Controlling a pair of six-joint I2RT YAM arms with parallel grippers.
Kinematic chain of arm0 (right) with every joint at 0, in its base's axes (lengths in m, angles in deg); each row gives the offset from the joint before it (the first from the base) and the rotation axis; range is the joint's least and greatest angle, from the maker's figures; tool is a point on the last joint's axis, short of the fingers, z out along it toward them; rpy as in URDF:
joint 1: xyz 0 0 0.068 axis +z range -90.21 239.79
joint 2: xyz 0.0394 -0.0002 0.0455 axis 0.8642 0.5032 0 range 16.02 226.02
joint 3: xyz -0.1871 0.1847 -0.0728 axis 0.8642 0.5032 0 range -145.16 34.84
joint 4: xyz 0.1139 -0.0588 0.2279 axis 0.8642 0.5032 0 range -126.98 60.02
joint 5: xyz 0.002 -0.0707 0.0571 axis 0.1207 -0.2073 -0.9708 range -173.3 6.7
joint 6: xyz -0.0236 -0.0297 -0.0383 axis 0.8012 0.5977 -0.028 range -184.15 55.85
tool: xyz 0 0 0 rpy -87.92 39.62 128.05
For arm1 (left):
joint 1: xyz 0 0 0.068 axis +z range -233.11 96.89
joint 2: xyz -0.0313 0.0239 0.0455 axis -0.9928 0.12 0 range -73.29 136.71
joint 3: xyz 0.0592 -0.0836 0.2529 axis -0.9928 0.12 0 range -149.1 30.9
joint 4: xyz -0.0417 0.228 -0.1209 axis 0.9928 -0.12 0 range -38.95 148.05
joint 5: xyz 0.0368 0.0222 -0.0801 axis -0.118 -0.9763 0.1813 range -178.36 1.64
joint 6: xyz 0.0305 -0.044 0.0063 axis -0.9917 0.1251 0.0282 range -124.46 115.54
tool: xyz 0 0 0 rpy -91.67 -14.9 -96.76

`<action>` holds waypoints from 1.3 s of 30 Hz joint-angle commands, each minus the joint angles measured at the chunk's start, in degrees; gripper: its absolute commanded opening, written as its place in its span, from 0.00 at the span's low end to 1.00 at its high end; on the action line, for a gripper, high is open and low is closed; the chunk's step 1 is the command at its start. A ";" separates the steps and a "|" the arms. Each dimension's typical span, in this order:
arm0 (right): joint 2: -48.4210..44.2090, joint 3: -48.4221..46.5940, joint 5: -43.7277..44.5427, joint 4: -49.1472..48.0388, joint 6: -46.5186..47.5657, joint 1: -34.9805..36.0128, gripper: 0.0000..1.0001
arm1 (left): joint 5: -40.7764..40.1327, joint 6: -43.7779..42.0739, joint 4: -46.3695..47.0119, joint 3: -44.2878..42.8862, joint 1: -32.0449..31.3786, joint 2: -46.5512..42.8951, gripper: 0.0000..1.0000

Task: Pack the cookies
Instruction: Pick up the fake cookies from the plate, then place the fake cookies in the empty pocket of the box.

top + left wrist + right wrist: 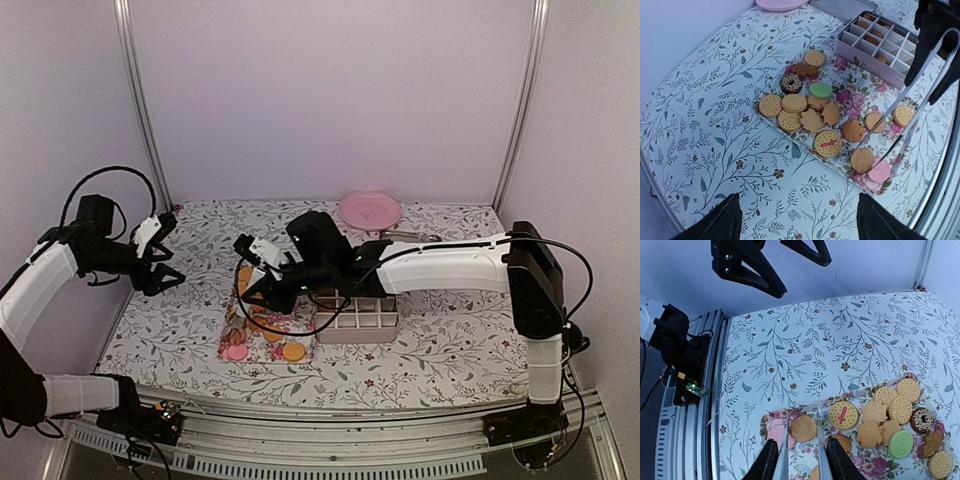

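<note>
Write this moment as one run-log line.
right gripper: jaws shut on tongs | tips: flanking plain round cookie on floral tray | left gripper: jaws open, left of tray | divided box: some cells filled

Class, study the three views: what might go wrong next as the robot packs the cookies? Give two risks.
1. The tongs straddle a plain cookie lying right beside a pink cookie; closing may nudge or catch that neighbour.
2. Thin tongs would hold a flat disc by its edge, so it may slip or tilt before reaching the box's narrow compartments.
</note>
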 commanded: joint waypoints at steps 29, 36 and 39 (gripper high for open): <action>-33.34 22.57 14.73 1.26 -0.92 -8.90 0.04 | 0.24 1.36 2.39 0.40 0.72 -0.26 0.79; -40.31 31.00 16.62 1.04 -2.61 -10.12 0.06 | 0.54 1.74 2.72 0.40 0.67 0.07 0.80; -41.09 32.20 17.05 1.06 -3.12 -10.15 0.07 | 0.56 1.78 2.72 0.39 0.67 0.12 0.80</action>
